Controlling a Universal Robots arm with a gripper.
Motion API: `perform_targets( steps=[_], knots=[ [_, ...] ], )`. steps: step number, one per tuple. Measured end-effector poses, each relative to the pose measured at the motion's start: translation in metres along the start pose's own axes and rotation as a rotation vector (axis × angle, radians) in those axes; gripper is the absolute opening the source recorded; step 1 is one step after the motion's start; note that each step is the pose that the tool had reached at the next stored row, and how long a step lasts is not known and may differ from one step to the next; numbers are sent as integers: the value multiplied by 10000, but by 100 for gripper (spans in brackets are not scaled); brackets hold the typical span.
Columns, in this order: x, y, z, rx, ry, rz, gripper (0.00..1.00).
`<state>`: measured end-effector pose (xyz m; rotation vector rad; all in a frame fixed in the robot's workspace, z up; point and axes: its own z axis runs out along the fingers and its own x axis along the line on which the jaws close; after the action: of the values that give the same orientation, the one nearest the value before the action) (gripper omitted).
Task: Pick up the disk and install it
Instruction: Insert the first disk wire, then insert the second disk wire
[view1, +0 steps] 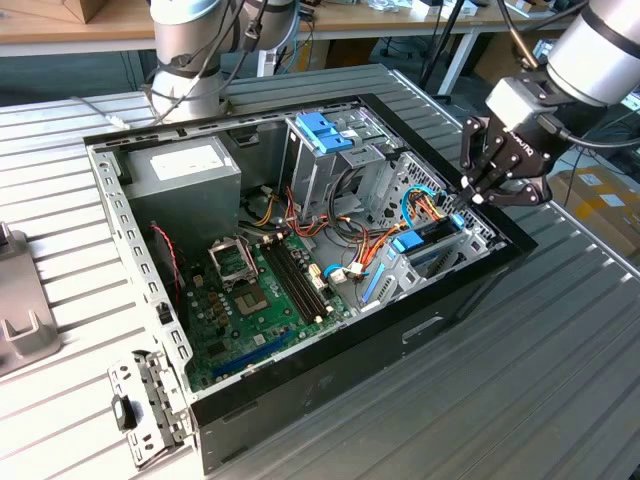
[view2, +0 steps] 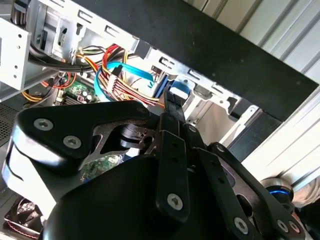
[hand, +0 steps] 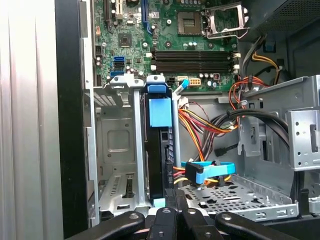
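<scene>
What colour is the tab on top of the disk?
Blue, seen best in the first wrist view on the disk.

The end effector (view1: 468, 196) hangs over the open computer case (view1: 300, 240), fingertips down at the disk (view1: 432, 250), seated upright.

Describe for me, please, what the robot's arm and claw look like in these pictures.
In the exterior view, the arm is a silver-grey cylindrical tube with a dark cable running beside it, ending in a pale grey wrist block. The claw is matte black, built from angular linkage plates, with small white lettering on its body. The second wrist view shows silver screw heads set into those black links.
</scene>
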<state>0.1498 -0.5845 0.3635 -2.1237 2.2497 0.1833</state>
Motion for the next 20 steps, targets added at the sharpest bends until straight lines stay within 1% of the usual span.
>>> perform_targets(
  steps=[6, 20],
  knots=[
    [-5, -47, -16, -4, 0, 0, 11],
    [-5, -57, -17, -4, 0, 0, 11]
  ],
)
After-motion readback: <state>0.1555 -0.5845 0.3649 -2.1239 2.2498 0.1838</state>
